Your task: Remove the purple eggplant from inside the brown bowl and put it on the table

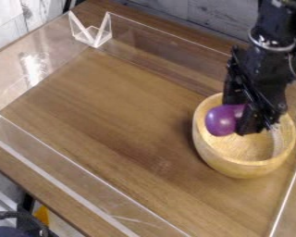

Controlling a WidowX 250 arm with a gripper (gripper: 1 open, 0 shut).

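Observation:
My black gripper points straight down over the brown bowl at the right side of the table. It is shut on the purple eggplant, whose glossy purple body sticks out to the left of the fingers. The eggplant hangs at about rim height above the bowl's hollow, clear of the bottom. Its stem end is hidden behind the fingers.
Low clear plastic walls edge the tabletop. A clear folded plastic piece stands at the back left corner. The bowl sits close to the right wall. Wood surface stretches left of the bowl.

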